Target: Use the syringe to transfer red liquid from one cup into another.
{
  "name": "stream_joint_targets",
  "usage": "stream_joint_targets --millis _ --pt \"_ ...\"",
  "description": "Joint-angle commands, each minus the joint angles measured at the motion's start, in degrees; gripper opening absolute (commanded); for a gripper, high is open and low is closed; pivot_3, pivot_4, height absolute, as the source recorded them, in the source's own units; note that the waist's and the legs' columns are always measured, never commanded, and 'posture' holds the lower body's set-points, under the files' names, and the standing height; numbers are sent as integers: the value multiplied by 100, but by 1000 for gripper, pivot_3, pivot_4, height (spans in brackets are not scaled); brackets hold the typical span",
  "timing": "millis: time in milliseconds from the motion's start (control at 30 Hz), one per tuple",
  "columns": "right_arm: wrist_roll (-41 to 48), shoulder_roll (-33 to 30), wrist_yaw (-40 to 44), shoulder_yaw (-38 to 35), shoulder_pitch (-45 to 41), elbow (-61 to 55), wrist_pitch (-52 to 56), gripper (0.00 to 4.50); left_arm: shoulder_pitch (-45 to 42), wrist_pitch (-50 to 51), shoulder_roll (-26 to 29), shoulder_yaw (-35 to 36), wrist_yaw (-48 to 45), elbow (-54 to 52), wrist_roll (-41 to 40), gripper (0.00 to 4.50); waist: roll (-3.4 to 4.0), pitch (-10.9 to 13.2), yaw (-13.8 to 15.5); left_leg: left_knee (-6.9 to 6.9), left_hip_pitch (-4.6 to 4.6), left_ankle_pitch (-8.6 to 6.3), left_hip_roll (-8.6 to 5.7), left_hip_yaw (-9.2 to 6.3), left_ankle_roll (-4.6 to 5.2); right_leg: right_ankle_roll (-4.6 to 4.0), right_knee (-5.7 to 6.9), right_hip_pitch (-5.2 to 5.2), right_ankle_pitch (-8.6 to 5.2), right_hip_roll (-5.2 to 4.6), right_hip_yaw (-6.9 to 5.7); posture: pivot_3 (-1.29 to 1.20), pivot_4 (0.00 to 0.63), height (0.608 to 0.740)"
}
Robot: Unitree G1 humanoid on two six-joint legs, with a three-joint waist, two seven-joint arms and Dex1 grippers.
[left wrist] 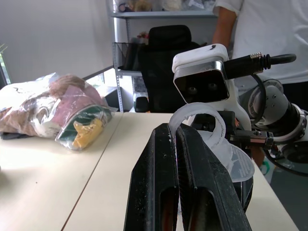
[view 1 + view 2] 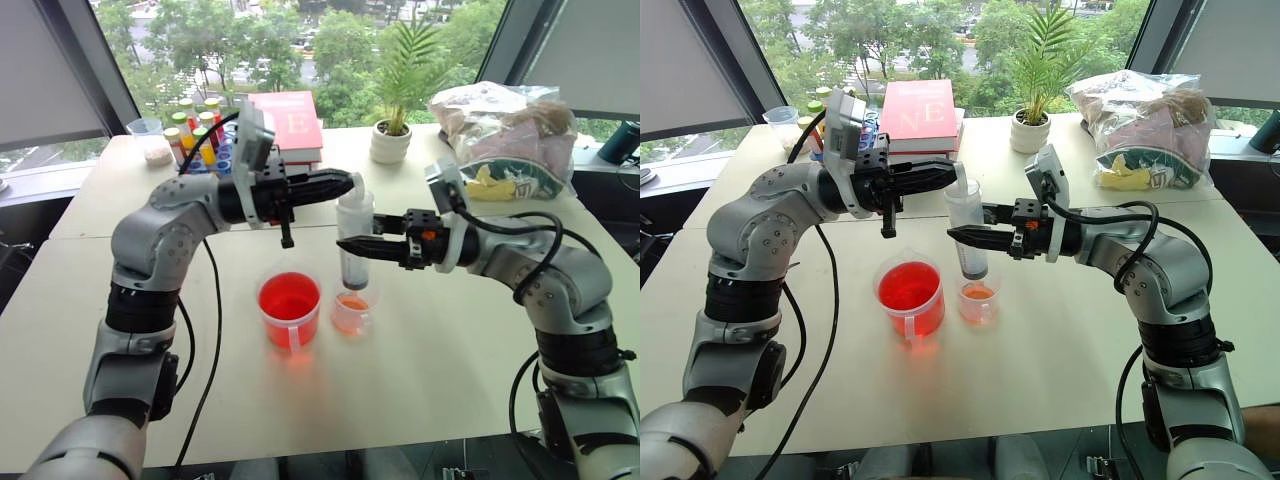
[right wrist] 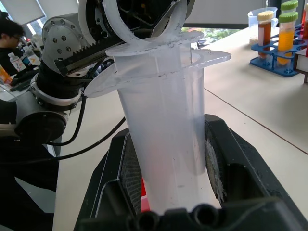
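**Emptying the syringe over the small cup**

Standing nearest, the red cup (image 2: 289, 306) and small cup (image 2: 351, 311) touch. Upright above the small cup, the syringe (image 2: 354, 245) sits clamped in the right gripper (image 2: 352, 246). The left gripper (image 2: 342, 184), fingers shut, presses the plunger ring. Behind: 1 plant pot (image 2: 390, 143), book (image 2: 287, 122).

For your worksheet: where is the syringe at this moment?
The syringe stands upright mid-table over the smaller cup, its barrel clamped by the right gripper, the left gripper on its plunger ring.
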Motion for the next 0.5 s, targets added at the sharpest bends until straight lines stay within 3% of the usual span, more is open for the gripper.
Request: stream_joint_targets --millis 33,133,233,467,500 --pt "210 35 -193 -584 -469 -198 -310 1439 162 245 -19 -541 -147 -148 77 80 0 0 0 0 0 0 0 0 0 0 0 0 0 0 0 0 150 740" --pt "194 37 -182 -544 -384 -212 -305 1439 88 302 15 -456 -94 -85 51 80 0 0 -1 0 0 0 0 0 0 0 0 0 0 0 0 0 150 740" --pt "179 42 -190 -478 -289 -274 -294 1439 29 387 46 -349 -43 -53 -13 933 0 0 -3 0 0 0 0 0 0 0 0 0 0 0 0 0 150 740" --pt "283 132 -266 -337 -72 -460 -182 1439 -171 571 249 230 205 -8 -252 4259 -1 0 -16 0 -1 0 0 0 0 0 0 0 0 0 0 0 150 740" --pt "282 140 -269 -321 -42 -466 -172 1439 -207 630 318 341 228 6 -319 4433 -1 0 -21 -1 -1 0 1 0 0 0 0 -1 0 0 0 0 150 740"
